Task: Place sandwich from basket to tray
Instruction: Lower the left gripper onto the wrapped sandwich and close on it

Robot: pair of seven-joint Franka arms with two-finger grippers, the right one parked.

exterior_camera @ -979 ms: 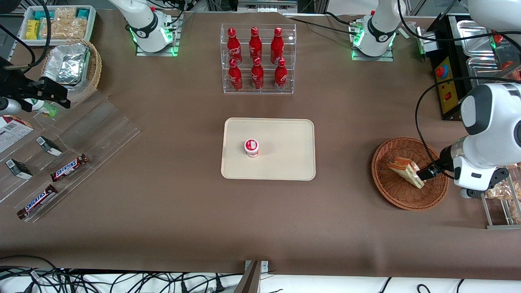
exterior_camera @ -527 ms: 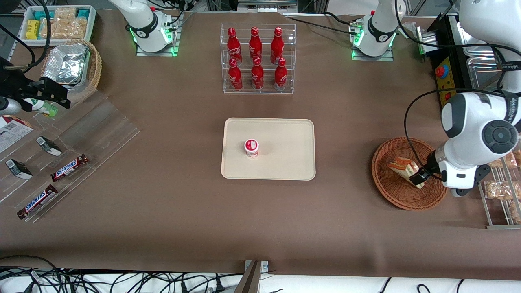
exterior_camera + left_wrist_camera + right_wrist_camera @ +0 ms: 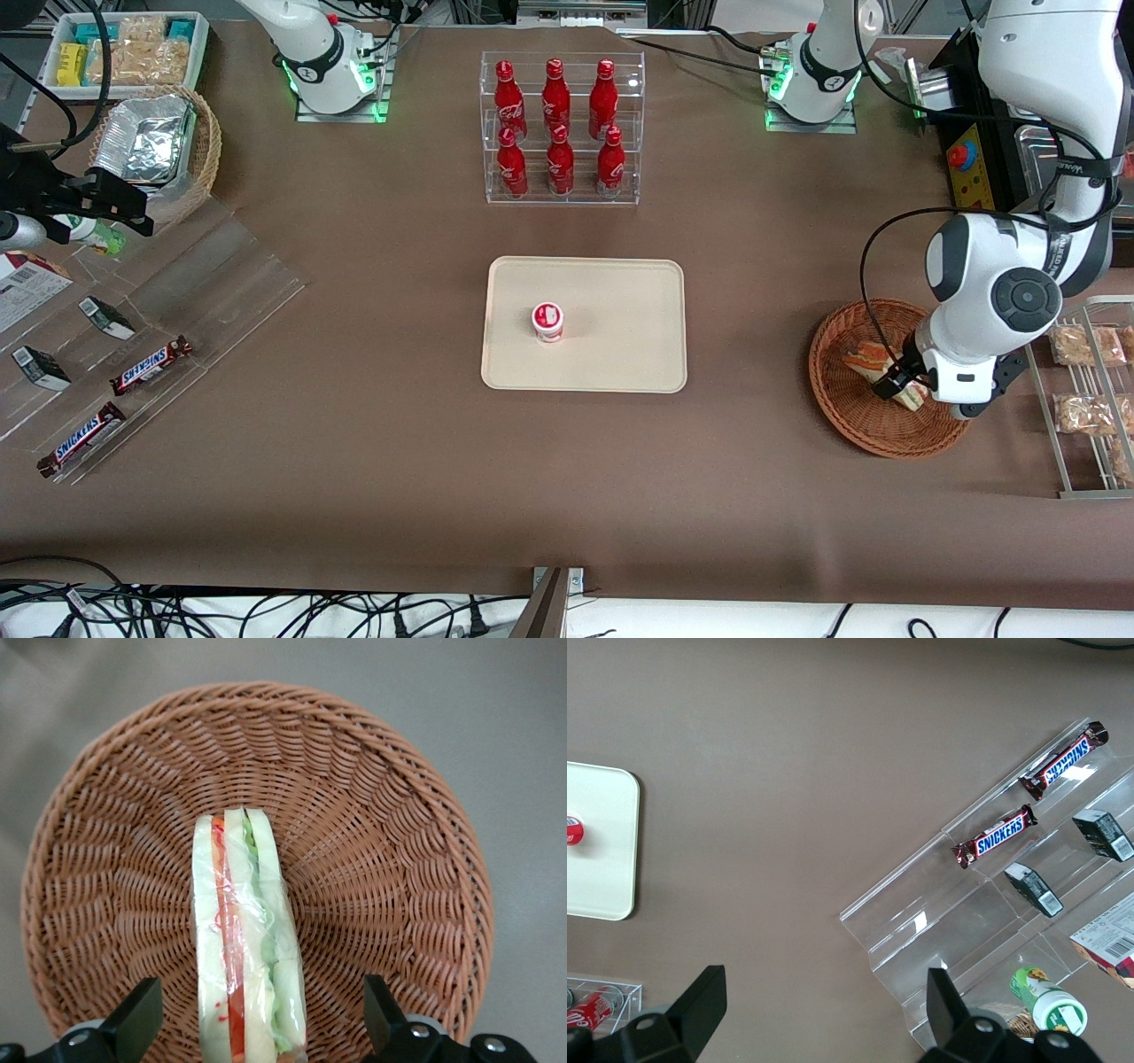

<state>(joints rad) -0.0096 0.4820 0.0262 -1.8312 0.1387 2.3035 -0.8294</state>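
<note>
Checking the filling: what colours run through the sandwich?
Red and green between white bread in the sandwich, clearest in the left wrist view; the gripper is still above it.

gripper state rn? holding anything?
Gripper: open, holding nothing, fingers still above the sandwich in the basket, not touching it.

"SNICKERS" is on 2 choc bars lying on a clear stand at the parked arm's end of the tabletop. No other words can be read.
</note>
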